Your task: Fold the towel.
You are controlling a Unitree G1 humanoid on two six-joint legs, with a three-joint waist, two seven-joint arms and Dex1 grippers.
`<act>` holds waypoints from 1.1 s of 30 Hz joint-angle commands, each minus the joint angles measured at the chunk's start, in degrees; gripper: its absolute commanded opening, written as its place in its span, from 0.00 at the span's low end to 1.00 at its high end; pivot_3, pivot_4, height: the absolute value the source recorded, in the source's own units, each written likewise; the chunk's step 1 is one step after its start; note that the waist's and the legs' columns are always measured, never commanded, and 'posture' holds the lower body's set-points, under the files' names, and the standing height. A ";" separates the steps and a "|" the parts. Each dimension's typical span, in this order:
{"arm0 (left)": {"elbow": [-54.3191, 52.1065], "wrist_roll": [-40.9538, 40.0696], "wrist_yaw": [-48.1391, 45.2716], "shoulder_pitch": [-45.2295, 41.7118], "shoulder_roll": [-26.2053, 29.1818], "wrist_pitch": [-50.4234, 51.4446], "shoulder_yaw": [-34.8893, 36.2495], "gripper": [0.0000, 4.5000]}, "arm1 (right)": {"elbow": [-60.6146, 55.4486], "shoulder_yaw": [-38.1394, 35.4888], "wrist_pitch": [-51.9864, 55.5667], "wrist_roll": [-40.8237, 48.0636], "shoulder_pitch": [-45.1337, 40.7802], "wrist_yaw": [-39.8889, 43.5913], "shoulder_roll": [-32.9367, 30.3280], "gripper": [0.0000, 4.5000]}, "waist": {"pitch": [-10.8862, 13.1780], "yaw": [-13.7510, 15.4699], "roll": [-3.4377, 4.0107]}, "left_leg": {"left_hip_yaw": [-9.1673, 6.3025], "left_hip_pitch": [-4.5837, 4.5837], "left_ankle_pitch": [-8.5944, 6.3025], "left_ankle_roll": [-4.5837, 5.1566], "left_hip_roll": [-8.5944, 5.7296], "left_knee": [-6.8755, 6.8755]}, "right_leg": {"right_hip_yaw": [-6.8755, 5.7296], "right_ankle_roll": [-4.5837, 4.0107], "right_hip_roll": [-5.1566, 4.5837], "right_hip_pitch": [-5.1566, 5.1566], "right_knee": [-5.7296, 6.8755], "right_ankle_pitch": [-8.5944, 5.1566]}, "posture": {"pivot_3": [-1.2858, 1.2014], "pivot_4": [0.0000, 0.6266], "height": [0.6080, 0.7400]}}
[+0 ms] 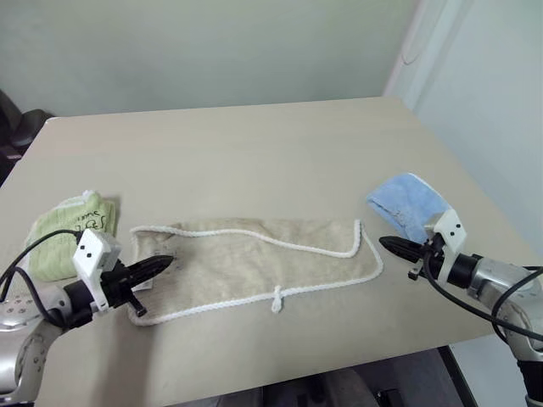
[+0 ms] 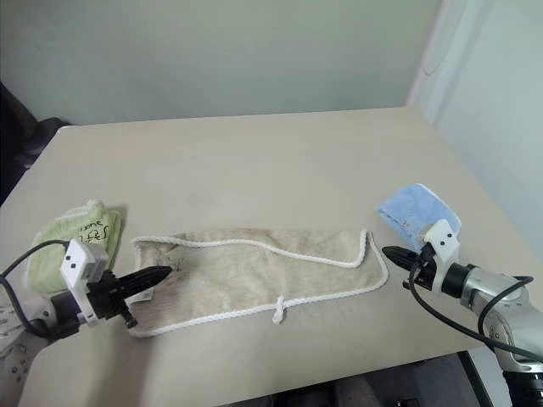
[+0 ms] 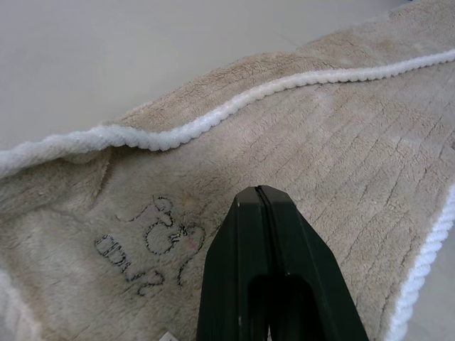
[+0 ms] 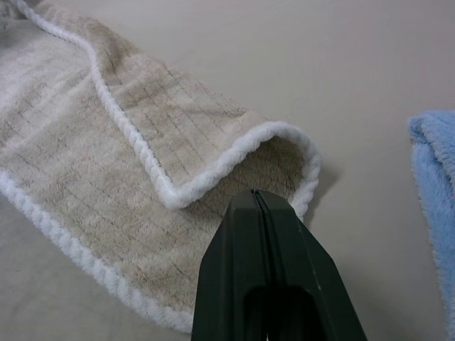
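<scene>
Lying flat near the front edge of the table, the towel is beige, with white corded edging and a small white loop on its near side. Its far long edge is folded over toward the middle. Dark stitched writing sits at its left end, but I cannot read it. The left gripper is over this end with fingers closed, holding nothing. The right gripper is just beside the right end, also closed and empty. A green cloth with unreadable black writing lies left; a light-blue cloth lies right.
</scene>
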 commanded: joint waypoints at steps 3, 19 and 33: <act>-0.86 0.64 0.70 -1.41 -0.31 -1.24 -0.49 0.00 | -0.69 -0.90 -1.62 -0.34 -0.66 0.43 -0.43 0.01 | 0.00 0.01 0.00 | 0.00 0.00 0.00 0.00 0.00 0.00 | 0.00 0.00 0.00 0.00 0.01 0.00 | 0.52 0.24 1.00; -0.09 1.59 1.30 -3.45 0.20 -3.21 0.68 0.00 | -0.59 0.94 -2.12 0.35 -2.06 0.15 2.64 0.01 | -0.03 -0.05 0.00 | 0.00 0.03 0.03 0.06 0.00 0.01 | -0.01 -0.02 0.01 0.01 0.07 0.01 | 0.52 0.24 1.00; -0.89 3.14 3.44 -0.42 -2.48 -5.72 1.04 0.00 | 2.49 0.69 -3.85 -0.96 -3.14 0.44 2.71 0.01 | -0.05 -0.10 0.02 | 0.01 0.05 0.03 0.05 0.00 0.03 | 0.00 -0.04 0.01 0.01 0.08 0.02 | 0.52 0.24 1.00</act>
